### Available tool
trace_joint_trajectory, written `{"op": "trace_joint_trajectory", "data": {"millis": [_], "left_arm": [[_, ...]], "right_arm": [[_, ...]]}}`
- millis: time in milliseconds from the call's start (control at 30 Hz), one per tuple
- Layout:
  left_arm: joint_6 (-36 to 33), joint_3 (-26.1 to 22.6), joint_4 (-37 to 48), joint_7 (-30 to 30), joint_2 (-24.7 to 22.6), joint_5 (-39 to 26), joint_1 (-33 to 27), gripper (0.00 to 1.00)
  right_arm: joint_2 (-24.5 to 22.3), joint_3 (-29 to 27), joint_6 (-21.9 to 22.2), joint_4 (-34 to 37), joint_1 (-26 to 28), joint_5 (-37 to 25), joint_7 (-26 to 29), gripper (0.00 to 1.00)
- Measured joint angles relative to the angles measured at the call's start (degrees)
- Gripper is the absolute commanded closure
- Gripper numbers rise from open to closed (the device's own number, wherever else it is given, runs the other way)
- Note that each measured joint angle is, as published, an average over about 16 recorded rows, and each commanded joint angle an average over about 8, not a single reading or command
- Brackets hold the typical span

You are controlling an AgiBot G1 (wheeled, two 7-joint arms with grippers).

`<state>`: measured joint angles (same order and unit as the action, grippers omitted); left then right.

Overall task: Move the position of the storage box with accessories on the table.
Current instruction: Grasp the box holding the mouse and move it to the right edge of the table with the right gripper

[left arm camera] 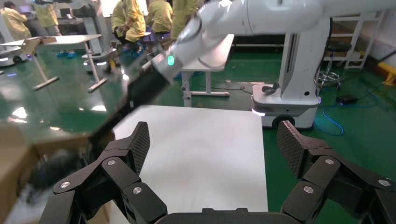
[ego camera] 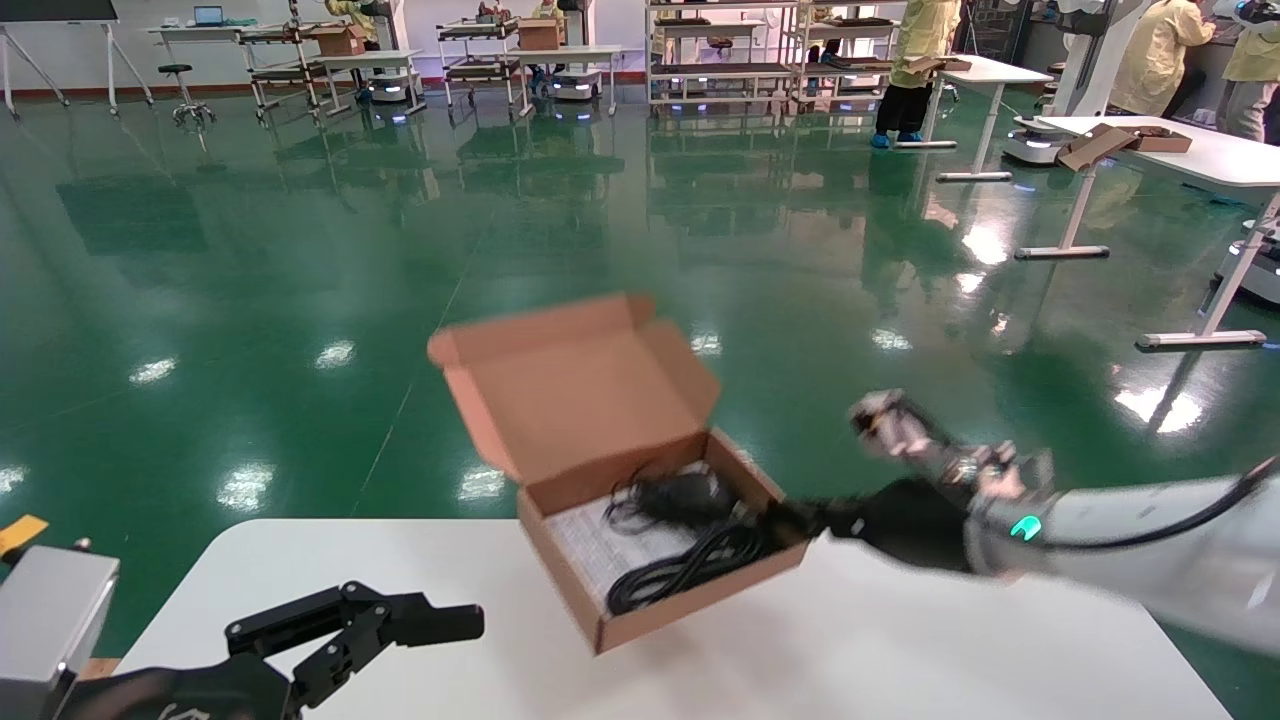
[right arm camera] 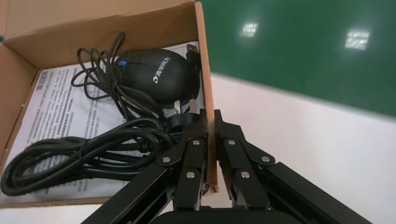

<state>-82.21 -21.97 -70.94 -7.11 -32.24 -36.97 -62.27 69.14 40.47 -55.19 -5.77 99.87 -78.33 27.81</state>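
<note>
Above the table (ego camera: 900, 640), one storage box (ego camera: 640, 540), right gripper (right arm camera: 210, 122) jaws clamped on its wall; left gripper (left arm camera: 212, 144) apart.

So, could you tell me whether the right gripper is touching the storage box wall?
Touching. The right wrist view shows the right gripper shut on the storage box, one finger inside the side wall and one outside, no gap.

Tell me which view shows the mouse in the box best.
The right wrist view: the mouse shows clearly, lying on the paper beside the cable. In the head view it is a blurred dark shape. The left wrist view shows only dark blur at the box.
</note>
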Motion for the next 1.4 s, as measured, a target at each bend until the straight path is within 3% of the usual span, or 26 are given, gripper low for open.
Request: {"op": "trace_joint_trajectory", "data": {"millis": [333,700,1000,1400], "left_arm": [[0.0,0.0,0.0,0.0,0.0,0.0,0.0,0.0],[0.0,0.0,0.0,0.0,0.0,0.0,0.0,0.0],[0.0,0.0,0.0,0.0,0.0,0.0,0.0,0.0],[0.0,0.0,0.0,0.0,0.0,0.0,0.0,0.0]], "right_arm": [[-9.6,0.25,-5.18,-2.06,6.3,-0.78,0.42,1.0],[-21.23,0.18,-6.56,-4.62,8.72,-1.48,1.03,1.0],[-27.28,-0.35,-5.3,-5.47,6.57,-1.09,0.3,1.0],[-30.9,-2.14,-2.27,-3.96,-0.6,1.6,-3.16,1.0]]}}
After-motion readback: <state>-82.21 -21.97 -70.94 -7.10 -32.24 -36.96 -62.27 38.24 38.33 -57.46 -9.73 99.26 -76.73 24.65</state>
